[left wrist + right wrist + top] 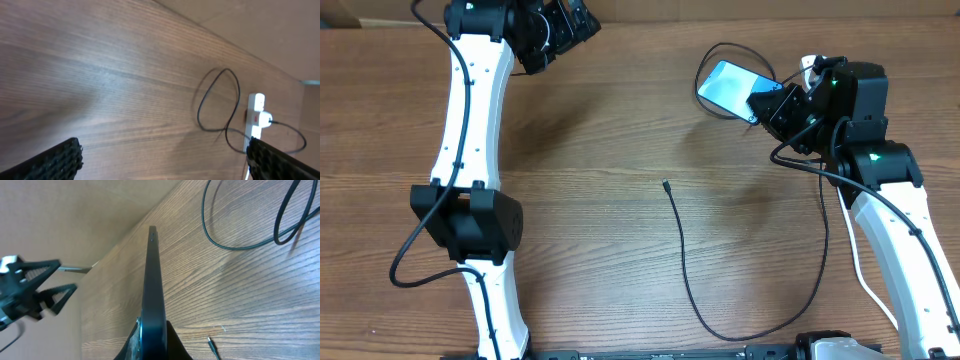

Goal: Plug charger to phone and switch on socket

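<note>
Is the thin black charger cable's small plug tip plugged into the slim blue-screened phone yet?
No, the black cable's plug tip lies on the wooden table, apart from the blue-screened phone in the right gripper.

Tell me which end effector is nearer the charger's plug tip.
Right. The right end effector, holding the phone, is beyond the tip to its right; the left end effector is farther, beyond and left.

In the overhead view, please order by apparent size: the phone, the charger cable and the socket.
1. charger cable, longest by far.
2. phone.
3. socket: only a small white part shows beside the right gripper, so its rank is unsure.
</note>
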Controlling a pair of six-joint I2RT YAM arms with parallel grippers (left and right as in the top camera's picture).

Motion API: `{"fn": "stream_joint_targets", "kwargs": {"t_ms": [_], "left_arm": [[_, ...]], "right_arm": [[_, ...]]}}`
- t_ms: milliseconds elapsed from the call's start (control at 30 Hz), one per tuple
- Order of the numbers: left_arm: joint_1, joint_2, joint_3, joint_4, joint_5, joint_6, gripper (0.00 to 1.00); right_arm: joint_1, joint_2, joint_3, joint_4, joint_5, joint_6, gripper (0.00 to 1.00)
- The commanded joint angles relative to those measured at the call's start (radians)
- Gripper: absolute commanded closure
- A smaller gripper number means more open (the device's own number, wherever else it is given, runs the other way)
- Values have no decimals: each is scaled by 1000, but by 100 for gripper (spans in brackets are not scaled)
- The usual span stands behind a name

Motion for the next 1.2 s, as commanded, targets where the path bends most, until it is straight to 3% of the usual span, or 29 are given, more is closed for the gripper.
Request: {"fn": "stream_joint_targets", "kwargs": {"t_ms": [0,233,333,433,500,667,733,800,867,967,1033,1167], "left_arm": [[-3,-18,174,-218,-80,-10,0],[8,-56,402,-515,54,-14,0],[11,-92,403,-515,279,22,0],[-12,-97,399,-515,351,22,0],[-38,-97,396,-515,355,16,0],[-90,-148,384,-515,171,-13,0],[-88,-201,343,-515,140,-16,0],[-82,-265,284,-515,7,-16,0],[-74,-374,140,-515,-147,-21,0],[-62,-463,-24,-515,-241,-73,0],[-54,-484,-181,-500,-183,-122,1],[-54,-481,-440,-212,272,0,0]], "right_arm": [[-4,-42,19,17,-18,-2,96],[-4,-41,19,68,-87,108,96],[-4,-39,19,93,-91,198,96],[-4,-34,18,107,-90,267,96],[-4,-32,18,110,-87,275,96],[-4,-32,18,83,-88,258,96],[-4,-32,18,76,-89,246,96],[-4,-32,18,76,-97,235,96],[-4,-32,18,76,-103,232,96],[-4,-32,18,81,-106,233,96],[-4,-32,18,98,-106,244,96],[-1,-32,18,103,-106,260,96]]}}
